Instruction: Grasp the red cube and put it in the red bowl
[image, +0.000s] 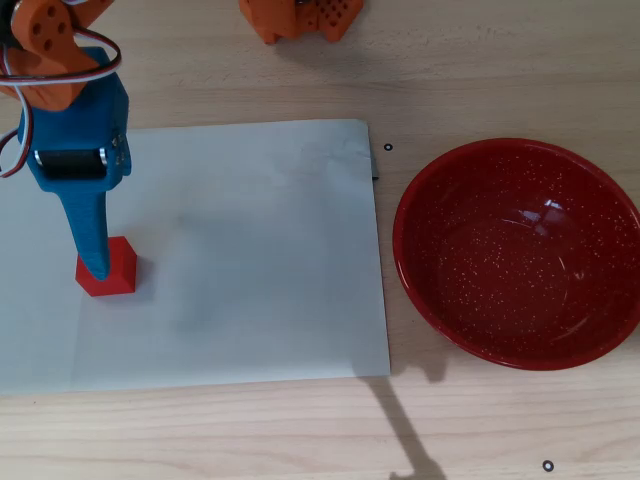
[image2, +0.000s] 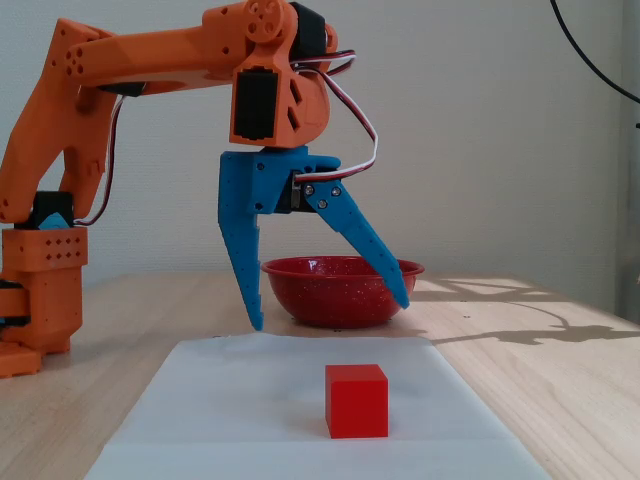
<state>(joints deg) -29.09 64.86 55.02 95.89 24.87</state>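
Overhead view: gripper (image: 100, 270) over red cube (image: 112, 272), contact unclear.

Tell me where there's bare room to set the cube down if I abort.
The white sheet is bare between the red cube and its edge nearest the red bowl. The wood strip below the sheet is bare too. It is crowded around the cube, where the open tool sits. The bowl itself is empty.

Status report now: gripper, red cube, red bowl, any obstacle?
Gripper open, above the sheet, holding nothing. Red cube on the white sheet, not grasped. Red bowl empty, beside the sheet. Nothing between them.
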